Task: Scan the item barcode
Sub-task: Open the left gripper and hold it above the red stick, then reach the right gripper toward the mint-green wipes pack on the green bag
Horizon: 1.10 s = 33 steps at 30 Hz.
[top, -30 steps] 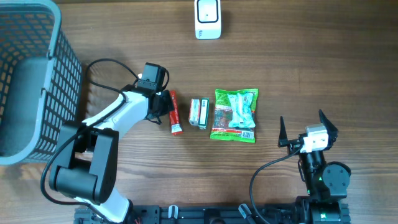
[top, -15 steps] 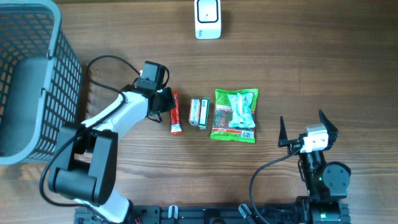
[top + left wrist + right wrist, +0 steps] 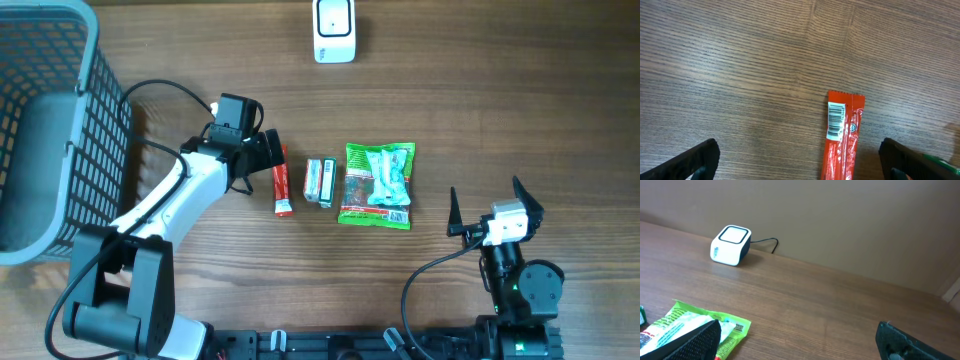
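The left gripper (image 3: pixel 264 160) stands spread wide: its black fingers (image 3: pixel 700 157) sit at either edge of the wrist view with nothing pinched between them. The thin red foil stick packet (image 3: pixel 842 137) lies flat on the brown wooden table (image 3: pixel 480 100) between those fingers (nearer one side, touching neither), its white barcode label (image 3: pixel 836 120) facing up. The right gripper (image 3: pixel 488 208) is likewise wide open and empty, well apart from the packet, beyond the green snack pouch (image 3: pixel 378 185).
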### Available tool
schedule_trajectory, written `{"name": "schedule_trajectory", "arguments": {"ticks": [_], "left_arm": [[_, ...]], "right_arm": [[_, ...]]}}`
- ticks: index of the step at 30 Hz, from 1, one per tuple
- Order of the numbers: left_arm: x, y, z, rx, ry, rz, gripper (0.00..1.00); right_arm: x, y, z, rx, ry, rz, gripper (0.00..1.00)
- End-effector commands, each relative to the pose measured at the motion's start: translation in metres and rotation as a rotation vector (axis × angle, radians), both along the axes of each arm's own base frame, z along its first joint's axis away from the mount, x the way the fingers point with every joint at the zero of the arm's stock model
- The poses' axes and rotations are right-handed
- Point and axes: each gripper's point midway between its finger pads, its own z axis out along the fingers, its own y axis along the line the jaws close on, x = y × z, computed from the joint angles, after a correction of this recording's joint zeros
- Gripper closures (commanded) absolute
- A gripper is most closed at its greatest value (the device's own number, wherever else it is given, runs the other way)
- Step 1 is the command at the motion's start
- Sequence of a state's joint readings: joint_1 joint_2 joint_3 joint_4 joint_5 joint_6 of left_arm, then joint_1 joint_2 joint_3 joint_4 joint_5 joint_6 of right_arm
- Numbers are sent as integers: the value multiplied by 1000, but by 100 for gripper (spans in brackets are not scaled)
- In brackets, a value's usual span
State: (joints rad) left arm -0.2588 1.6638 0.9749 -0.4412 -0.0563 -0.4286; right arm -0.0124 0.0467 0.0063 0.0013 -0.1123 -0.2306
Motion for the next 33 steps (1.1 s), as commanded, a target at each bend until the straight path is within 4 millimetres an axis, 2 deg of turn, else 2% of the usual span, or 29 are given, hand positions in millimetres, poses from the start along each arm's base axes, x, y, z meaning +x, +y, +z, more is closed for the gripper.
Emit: {"name": "schedule_trajectory", "arguments": {"ticks": [1,23,27,30,31,33], "left_arm": [[3,5,6,14,-22,14,0],[3,5,6,14,-22,13,0],[4,5,6,12,-27,13,0],[4,5,6,13,-25,13,0],[3,5,6,13,-25,13,0],[4,5,9,11,-32,13,0]], "right_arm": [[0,2,2,-5,-9,12,0],[0,2,2,-5,-9,12,0],[0,-7,11,-303,-71,-33,0],[0,-8,0,-566,-48,-20,0],[0,-3,1,-657,-67,10,0],[-4,23,5,-705,-140,151,0]]}}
